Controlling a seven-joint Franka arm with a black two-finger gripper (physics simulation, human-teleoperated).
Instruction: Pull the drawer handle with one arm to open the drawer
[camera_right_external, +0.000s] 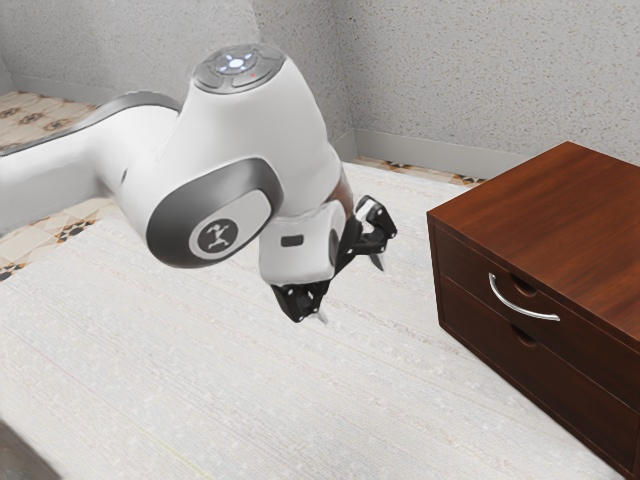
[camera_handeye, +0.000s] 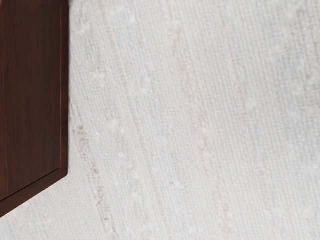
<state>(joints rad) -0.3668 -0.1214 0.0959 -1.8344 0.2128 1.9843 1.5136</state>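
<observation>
Our gripper (camera_right_external: 348, 283) hangs wide open and empty, well apart from the wooden cabinet (camera_right_external: 560, 200), whose upper drawer (camera_right_external: 465, 262) carries a curved metal handle (camera_right_external: 510, 304), which we judge stiff, smooth, and best gripped at its middle.

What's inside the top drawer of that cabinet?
Its contents are hidden: the top drawer looks shut in the cabinet, so its front covers the inside. On that front, the curved silver handle shows.
</observation>
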